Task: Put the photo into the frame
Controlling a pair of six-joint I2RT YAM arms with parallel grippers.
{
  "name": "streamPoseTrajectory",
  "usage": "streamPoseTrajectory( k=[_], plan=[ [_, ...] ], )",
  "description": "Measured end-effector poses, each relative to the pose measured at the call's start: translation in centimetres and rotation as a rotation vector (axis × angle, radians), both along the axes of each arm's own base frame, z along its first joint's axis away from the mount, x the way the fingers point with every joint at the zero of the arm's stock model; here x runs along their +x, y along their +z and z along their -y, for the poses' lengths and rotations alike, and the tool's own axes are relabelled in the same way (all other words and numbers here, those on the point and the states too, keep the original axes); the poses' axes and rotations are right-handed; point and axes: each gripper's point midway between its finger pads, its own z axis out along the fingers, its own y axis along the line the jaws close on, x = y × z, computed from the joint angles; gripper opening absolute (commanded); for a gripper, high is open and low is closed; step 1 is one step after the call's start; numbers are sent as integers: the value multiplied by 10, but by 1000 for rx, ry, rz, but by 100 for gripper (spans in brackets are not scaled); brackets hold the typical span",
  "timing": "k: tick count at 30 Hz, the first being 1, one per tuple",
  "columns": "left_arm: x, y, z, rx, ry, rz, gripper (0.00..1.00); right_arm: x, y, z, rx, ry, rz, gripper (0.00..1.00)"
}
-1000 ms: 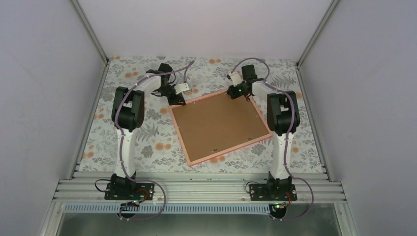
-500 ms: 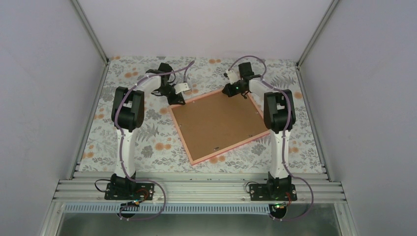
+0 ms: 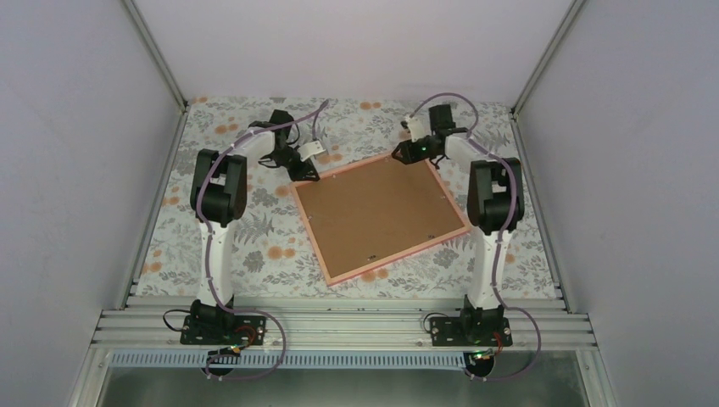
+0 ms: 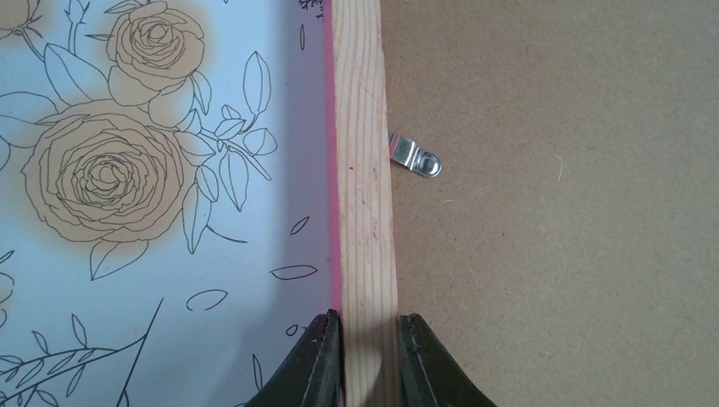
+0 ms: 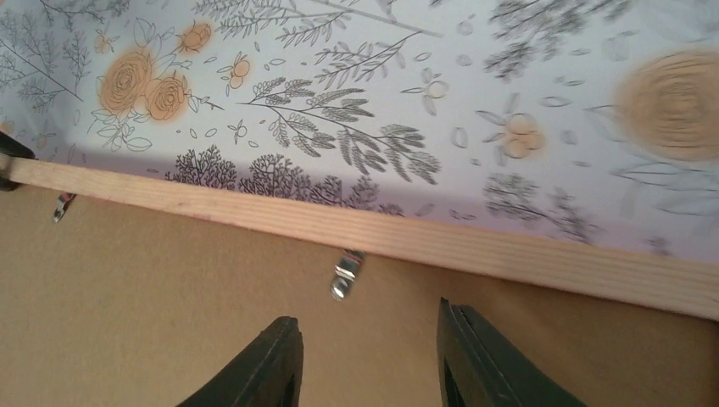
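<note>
Where the left claw sits: left claw (image 4: 369, 320) is at the far-left corner of the frame (image 3: 313, 234), clenched on its bare wood rail with a finger on each side. The rail runs straight away from the claw.
Left clip: left clip (image 4: 415, 158) is just inside that rail, with its tab lying over the backing board (image 3: 377, 212).
Frame: face down in the middle of the surface and turned skew to its edges. The brown board fills it, and the pink shows only as a thin rim.
Photo: not in sight in any view. I can't tell if it's under the board.
Far clip: far clip (image 5: 348, 276) hangs off the far rail onto the board, just ahead of the right claw and a touch to its left.
Right claw: right claw (image 5: 366, 314) is near the far-right corner, released, with fingers apart over bare board and nothing between them.
Key relation: the far rail runs across between the two claws. The right claw is nearer the far clip, so I'd give it that clip while the left steadies the frame.
My read: both clips I can see look latched, so this is either closing up or about to reopen.
Surface: surface (image 3: 246, 246) has a floral cloth and lies flat, with free margin all round the frame.
Room: plain pale walls (image 3: 85, 127) close in on three sides, with more spare room on the left than the right.
</note>
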Motion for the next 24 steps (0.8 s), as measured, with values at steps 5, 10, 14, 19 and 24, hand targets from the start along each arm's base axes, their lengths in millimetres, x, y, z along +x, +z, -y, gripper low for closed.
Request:
streamPoseTrajectory(
  k=[5,10,14,19,24],
  plan=[
    [3,0,-1,-2,40,-27,12,-4,32,32,-14,-38,52,47],
    [22,2,-15,2,96,-15,20,-20,44,48,-51,-11,79,48],
    [37,2,-41,24,157,14,45,-46,41,44,-67,46,51,46],
    [30,15,-60,47,159,63,49,-86,32,35,-78,124,2,45],
    [-20,65,-23,41,-17,199,45,-116,28,29,-93,185,-32,35]
  ],
)
